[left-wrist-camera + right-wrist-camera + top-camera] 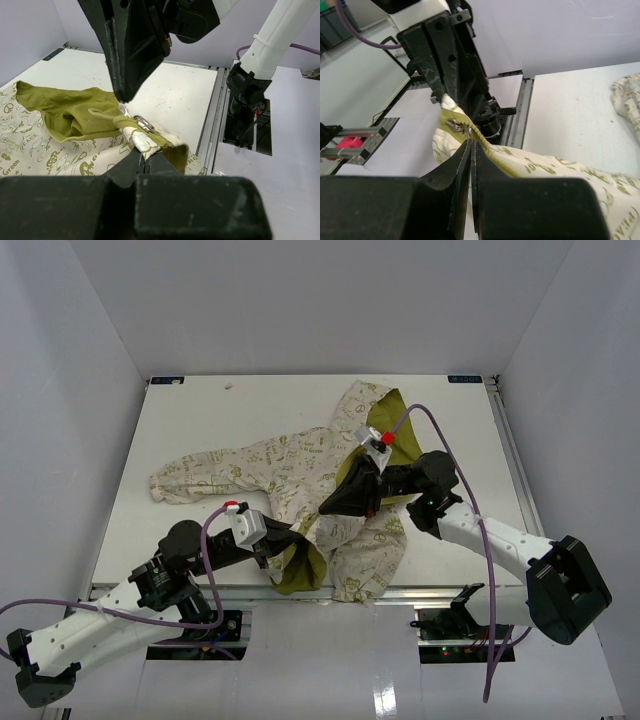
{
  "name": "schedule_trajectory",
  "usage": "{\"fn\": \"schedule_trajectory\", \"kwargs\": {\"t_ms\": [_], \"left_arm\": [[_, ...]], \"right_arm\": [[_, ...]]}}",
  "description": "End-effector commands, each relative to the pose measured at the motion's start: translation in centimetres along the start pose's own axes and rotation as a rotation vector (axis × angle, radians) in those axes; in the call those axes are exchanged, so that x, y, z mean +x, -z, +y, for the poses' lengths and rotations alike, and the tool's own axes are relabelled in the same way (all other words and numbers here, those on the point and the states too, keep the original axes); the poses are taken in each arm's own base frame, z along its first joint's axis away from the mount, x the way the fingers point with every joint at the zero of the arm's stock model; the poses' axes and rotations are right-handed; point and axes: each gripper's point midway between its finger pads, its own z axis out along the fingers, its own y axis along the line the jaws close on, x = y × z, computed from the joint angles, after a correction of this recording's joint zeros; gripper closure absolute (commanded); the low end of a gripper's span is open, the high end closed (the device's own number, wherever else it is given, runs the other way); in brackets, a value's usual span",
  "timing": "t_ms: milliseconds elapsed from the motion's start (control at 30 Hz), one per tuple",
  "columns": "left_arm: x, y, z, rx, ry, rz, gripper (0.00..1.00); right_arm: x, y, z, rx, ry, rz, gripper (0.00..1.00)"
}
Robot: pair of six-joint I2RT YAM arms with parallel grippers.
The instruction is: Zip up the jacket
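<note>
The jacket (290, 465) lies spread on the white table, cream with green print, its olive lining showing at the open front. My left gripper (290, 540) is shut on the jacket's bottom hem (142, 145) near the table's front edge. The metal zipper slider (142, 121) sits just beyond its fingertips, at the bottom of the olive zipper tape. My right gripper (325, 508) comes in from the right. Its jaws are shut on the slider's pull (469, 132), facing the left gripper (445, 95). It also shows from above in the left wrist view (121, 100).
A bare part of the table (200, 410) lies to the left and behind the jacket. An aluminium rail (430, 592) runs along the front edge. The right arm's base (245, 100) stands just past it. White walls enclose the other sides.
</note>
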Motion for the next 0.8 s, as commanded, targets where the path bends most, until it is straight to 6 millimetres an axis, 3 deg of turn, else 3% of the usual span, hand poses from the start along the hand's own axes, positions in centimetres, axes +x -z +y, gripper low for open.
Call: {"fn": "schedule_trajectory", "kwargs": {"t_ms": [0,233,400,633,767], "left_arm": [[-3.2,0.6,-0.4,0.014,-0.013,-0.086,1.00],[-2.9,0.4,-0.6,0.028,-0.010,-0.075,1.00],[-2.5,0.3,-0.4,0.017,-0.009,-0.065,1.00],[-2.4,0.2,-0.3,0.015,-0.003,-0.060,1.00],[-2.3,0.1,-0.3,0.016,-0.003,-0.056,1.00]], "right_arm": [[-1.4,1.5,-1.4,0.089,0.047,-0.066,0.92],[-1.3,1.5,-2.4,0.109,0.040,-0.071,0.92],[-1.3,1.2,-1.3,0.041,0.033,-0.044,0.92],[-1.2,0.7,1.9,-0.097,0.040,-0.020,0.59],[-1.1,0.2,2.2,-0.114,0.022,-0.021,0.57]]}}
